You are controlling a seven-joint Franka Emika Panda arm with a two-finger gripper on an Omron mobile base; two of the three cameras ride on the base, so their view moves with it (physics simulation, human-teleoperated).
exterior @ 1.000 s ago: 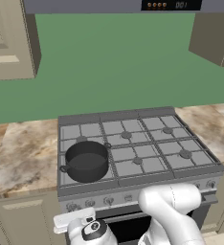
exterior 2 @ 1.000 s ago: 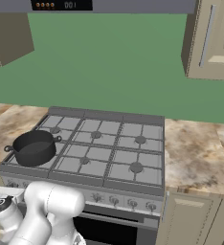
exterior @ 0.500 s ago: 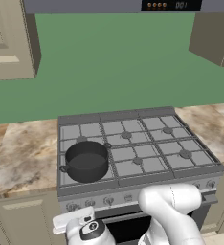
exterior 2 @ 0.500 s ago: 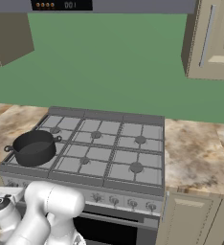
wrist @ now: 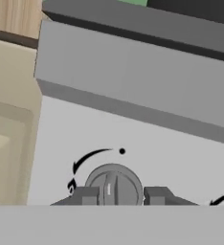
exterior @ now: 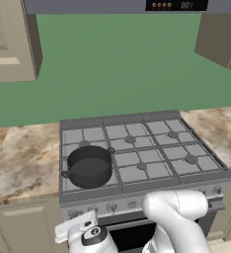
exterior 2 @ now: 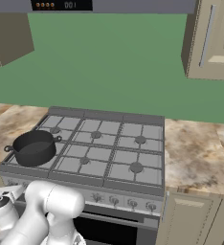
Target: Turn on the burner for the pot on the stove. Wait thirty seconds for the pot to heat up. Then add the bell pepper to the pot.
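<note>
One pot is seen on the near left burner of the one stove, where six burners are counted. The gripper is clamped on one knob. No legible writing is found except 001 on the display above the stove.

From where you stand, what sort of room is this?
A kitchen, and a rendered one by its look: a six-burner stove with a pot on it, stone-patterned counters either side, and wall cabinets above.
</note>
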